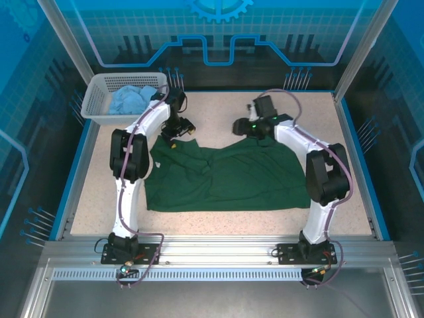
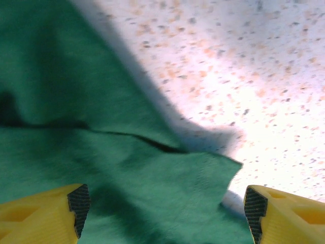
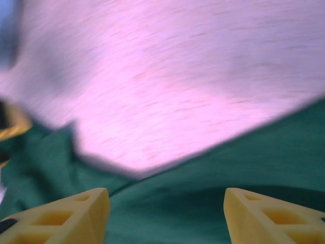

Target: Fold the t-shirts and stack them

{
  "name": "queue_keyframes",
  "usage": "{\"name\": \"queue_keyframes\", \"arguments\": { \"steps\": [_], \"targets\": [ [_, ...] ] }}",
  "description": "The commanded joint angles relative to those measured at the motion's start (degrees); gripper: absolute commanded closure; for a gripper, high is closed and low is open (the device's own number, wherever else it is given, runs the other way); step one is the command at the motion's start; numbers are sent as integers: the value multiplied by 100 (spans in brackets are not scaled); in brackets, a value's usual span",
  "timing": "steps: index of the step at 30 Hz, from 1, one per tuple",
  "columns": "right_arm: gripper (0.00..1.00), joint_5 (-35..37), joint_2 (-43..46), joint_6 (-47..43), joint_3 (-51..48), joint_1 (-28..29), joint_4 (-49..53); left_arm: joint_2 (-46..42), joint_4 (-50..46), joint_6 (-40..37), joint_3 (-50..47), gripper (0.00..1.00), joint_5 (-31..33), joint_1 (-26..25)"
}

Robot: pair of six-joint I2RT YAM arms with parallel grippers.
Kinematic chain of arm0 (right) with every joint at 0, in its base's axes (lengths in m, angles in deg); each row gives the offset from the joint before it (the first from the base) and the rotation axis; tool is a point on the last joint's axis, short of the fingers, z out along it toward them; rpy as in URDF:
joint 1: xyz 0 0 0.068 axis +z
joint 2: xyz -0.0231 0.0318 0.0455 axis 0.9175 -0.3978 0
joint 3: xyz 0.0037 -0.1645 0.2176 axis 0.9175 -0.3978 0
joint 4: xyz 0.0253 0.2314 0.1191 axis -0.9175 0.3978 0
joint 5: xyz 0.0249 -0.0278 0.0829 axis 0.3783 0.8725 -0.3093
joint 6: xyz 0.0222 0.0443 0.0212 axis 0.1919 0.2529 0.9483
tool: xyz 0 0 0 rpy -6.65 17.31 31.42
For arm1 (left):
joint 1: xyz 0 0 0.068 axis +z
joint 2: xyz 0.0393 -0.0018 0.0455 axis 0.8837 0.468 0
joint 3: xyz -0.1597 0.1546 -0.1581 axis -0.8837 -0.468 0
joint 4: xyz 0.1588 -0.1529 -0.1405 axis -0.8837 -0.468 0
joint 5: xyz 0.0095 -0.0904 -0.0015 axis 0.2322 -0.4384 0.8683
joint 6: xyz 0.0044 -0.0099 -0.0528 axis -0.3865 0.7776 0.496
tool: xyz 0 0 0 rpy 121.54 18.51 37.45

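Note:
The dark green t-shirt (image 1: 225,179) lies spread on the speckled table, with rumpled folds at its far left. The light blue t-shirt (image 1: 129,99) is bunched inside the white basket. My left gripper (image 1: 180,129) hovers over the green shirt's far left corner. Seen from the left wrist, that gripper (image 2: 162,213) is open, its yellow fingers (image 2: 45,216) wide apart over a pointed flap of the green t-shirt (image 2: 127,178). My right gripper (image 1: 242,126) is at the shirt's far edge. It (image 3: 165,218) is open above the green t-shirt (image 3: 203,203), holding nothing.
The white lattice basket (image 1: 93,112) stands at the table's far left corner. Bare tabletop (image 1: 218,109) stretches beyond the shirt between the two grippers. A blue rim and metal frame posts bound the table.

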Motion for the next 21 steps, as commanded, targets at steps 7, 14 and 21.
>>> {"name": "queue_keyframes", "arguments": {
  "steps": [7,14,21],
  "targets": [
    [35,1242,-1232,425,1266,-645,1282,617,-237,-148,859,27,-265,-195],
    [35,1263,-1438,415,1504,-649,1265,1176,-714,-347,1763,38,35,-406],
    [36,1236,-1448,346,1553,-672,1346,1518,-1174,-507,2215,44,544,-528]
  ]
}}
